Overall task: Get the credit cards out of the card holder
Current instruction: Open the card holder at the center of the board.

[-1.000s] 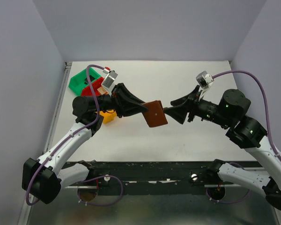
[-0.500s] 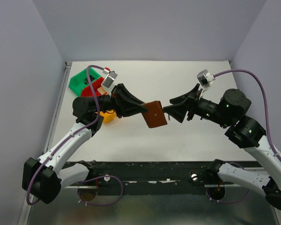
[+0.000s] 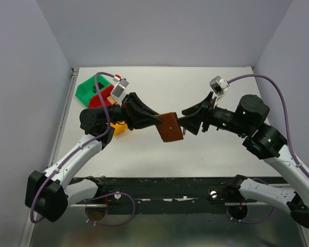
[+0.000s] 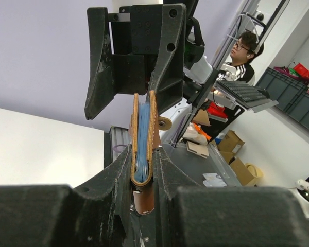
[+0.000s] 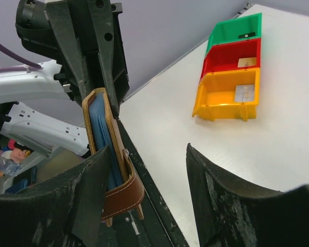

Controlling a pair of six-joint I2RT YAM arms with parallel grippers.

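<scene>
Above the tabletop (image 3: pixel 211 152), the left gripper (image 3: pixel 158 122) fingers clamp the closed card holder (image 3: pixel 170 126) edge-up in mid-air, presenting its free edge. The right gripper (image 3: pixel 184 119) fingers are spread wide, empty, alongside that edge, probably to take hold of the card holder.

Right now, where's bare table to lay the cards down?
Bare: the near strip between the wallet and the table's front edge, and the far stretch right of the bins. Crowded: the far-left corner with the bins, and the centre where both arms meet.
</scene>
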